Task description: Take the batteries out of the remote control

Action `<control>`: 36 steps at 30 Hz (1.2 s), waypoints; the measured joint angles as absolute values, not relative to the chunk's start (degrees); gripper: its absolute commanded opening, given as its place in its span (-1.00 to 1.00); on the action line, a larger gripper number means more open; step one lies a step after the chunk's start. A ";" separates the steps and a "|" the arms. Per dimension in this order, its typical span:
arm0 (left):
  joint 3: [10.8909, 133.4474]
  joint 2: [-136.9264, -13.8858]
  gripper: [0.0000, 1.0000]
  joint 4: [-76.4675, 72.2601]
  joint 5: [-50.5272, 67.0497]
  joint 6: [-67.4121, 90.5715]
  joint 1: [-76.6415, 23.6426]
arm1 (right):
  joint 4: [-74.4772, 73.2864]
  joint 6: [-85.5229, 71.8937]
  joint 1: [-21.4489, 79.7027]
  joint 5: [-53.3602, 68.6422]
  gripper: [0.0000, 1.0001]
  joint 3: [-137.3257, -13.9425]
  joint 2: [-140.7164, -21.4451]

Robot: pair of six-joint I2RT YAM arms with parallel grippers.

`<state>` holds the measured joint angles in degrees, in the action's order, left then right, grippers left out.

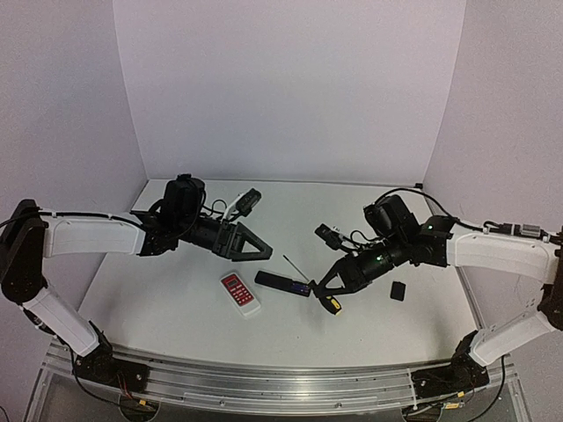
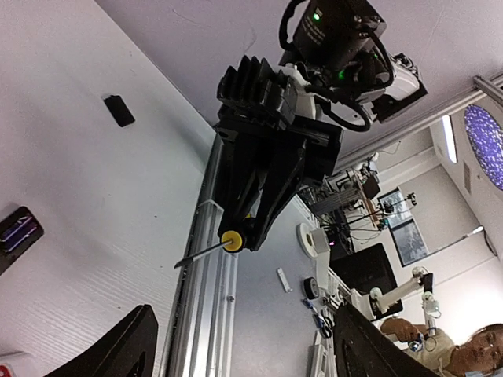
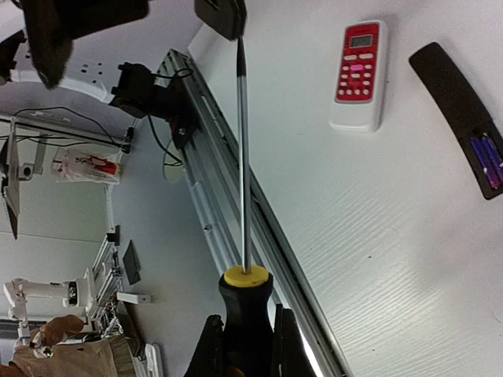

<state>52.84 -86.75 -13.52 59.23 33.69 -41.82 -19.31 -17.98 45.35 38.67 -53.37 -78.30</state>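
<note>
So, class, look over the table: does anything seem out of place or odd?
Yes. The black remote lies with its compartment open, batteries exposed, and a small black cover sits apart from it, off to the right. Nothing looks spilled or broken.

No readable text, labels or numbers anywhere.
</note>
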 measured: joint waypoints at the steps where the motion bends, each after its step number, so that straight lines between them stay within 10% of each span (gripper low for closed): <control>1: 53.26 -87.54 0.39 -14.07 60.57 34.01 -42.52 | -19.27 -18.17 45.38 40.26 -1.00 -53.95 -78.30; 19: 54.35 -89.31 -0.04 -18.88 64.84 37.69 -46.09 | -19.03 -20.00 45.92 52.85 -1.00 -56.03 -78.30; 30: 54.39 -89.43 -0.97 -21.22 66.23 39.78 -46.09 | -18.86 -21.05 46.65 54.80 -1.00 -57.43 -80.45; 36: 54.37 -89.43 -1.00 -21.06 66.78 40.54 -45.98 | -18.68 -21.11 46.96 54.85 -0.95 -57.81 -80.58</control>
<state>54.37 -89.43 -21.06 66.78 40.54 -45.98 -18.68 -21.11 46.96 54.85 -57.81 -80.58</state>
